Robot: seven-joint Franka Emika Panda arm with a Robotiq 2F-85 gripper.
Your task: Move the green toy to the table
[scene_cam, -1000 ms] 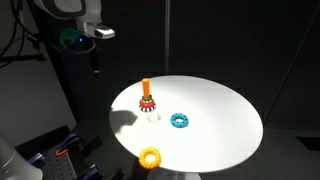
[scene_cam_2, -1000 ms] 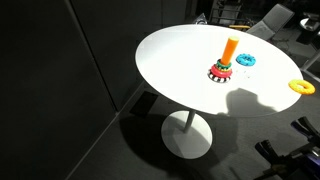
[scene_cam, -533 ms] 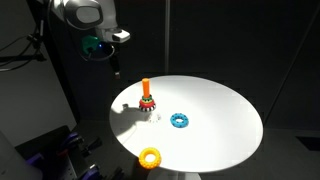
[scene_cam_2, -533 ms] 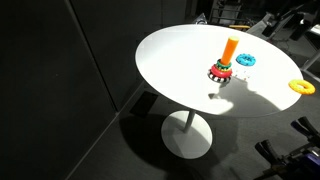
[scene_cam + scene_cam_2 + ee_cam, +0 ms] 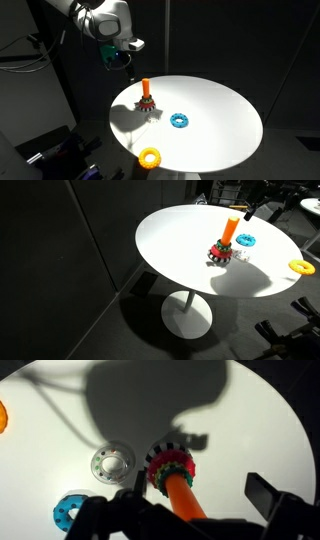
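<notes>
The green toy is a green ring (image 5: 165, 476) on a stack of rings, under an orange peg (image 5: 182, 498), on the round white table (image 5: 260, 430). The stack shows in both exterior views (image 5: 146, 103) (image 5: 221, 251). My gripper (image 5: 200, 492) hangs open and empty above the stack. The peg lies between its dark fingers (image 5: 270, 496) in the wrist view. In an exterior view the gripper (image 5: 127, 63) is above and behind the table's far left edge. It holds nothing.
A blue ring (image 5: 179, 121) (image 5: 245, 241) (image 5: 68, 512) and a yellow ring (image 5: 150, 157) (image 5: 300, 267) lie on the table (image 5: 215, 125). A clear ring (image 5: 112, 461) lies beside the stack. The arm's shadow falls over the stack. The surroundings are dark.
The arm has swung from off the table's side toward the ring stack. Its shadow now covers the stack. The rings have not moved.
</notes>
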